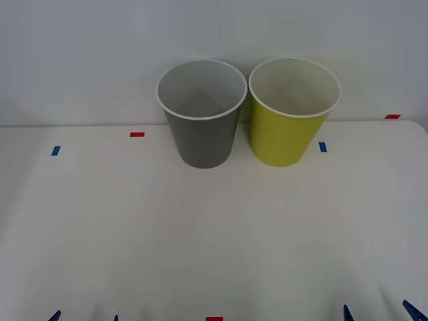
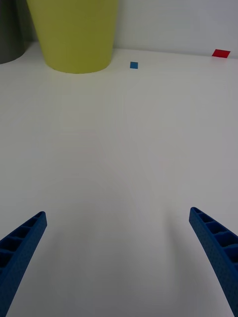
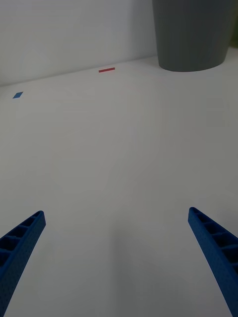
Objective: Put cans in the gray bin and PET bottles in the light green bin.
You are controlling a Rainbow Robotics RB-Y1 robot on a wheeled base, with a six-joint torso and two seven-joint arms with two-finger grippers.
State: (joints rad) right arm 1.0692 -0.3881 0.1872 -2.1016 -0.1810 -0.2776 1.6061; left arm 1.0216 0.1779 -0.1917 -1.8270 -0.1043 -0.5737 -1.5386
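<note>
Front view: the gray bin (image 1: 202, 114) and the light green bin (image 1: 294, 110) stand side by side at the back of the white table (image 1: 200, 234), and no can or bottle lies there, so I think sorting is done or waiting

Right wrist view: right gripper (image 2: 119, 257) wide open, holding nothing

Left wrist view: left gripper (image 3: 119, 257) wide open, empty, with red tape (image 3: 106, 70) far ahead

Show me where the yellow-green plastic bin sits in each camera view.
Front view: tall round yellow-green plastic bin at back, right of the gray plastic bin.
Right wrist view: far ahead of the fingers.
Left wrist view: a sliver past the gray bin.
Shared landmark: the gray bin.
</note>
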